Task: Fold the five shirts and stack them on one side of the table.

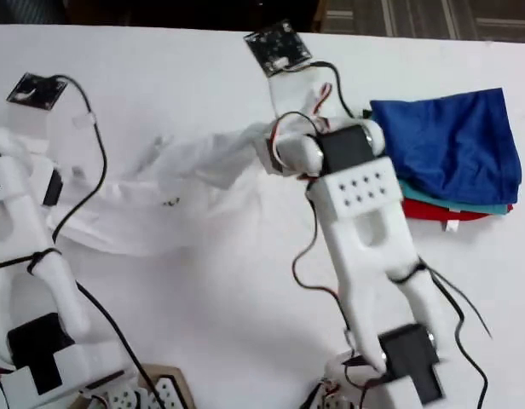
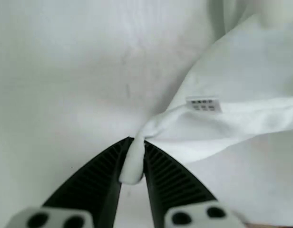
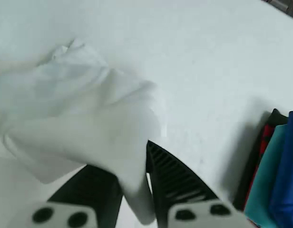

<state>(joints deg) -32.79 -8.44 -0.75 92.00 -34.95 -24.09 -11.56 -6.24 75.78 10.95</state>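
Note:
A white shirt (image 1: 173, 192) hangs stretched above the white table (image 1: 160, 68) between my two arms. My left gripper (image 2: 133, 145) is shut on a bunched edge of this shirt, near its small sewn label (image 2: 202, 104); in the high view it sits at the left end of the cloth (image 1: 54, 189). My right gripper (image 3: 137, 159) is shut on the shirt's other end, and cloth drapes over one finger; from above it is at mid table (image 1: 278, 152). At the right lies a stack of folded shirts: blue (image 1: 450, 145) on top, then teal (image 1: 467, 204) and red (image 1: 433, 211).
The stack shows beside my right gripper, with blue (image 3: 287, 180), teal (image 3: 263, 185), red (image 3: 265, 135) and black (image 3: 276, 116) layers. Black cables (image 1: 96, 162) trail from both arms over the table. The arm bases (image 1: 118, 383) stand at the near edge.

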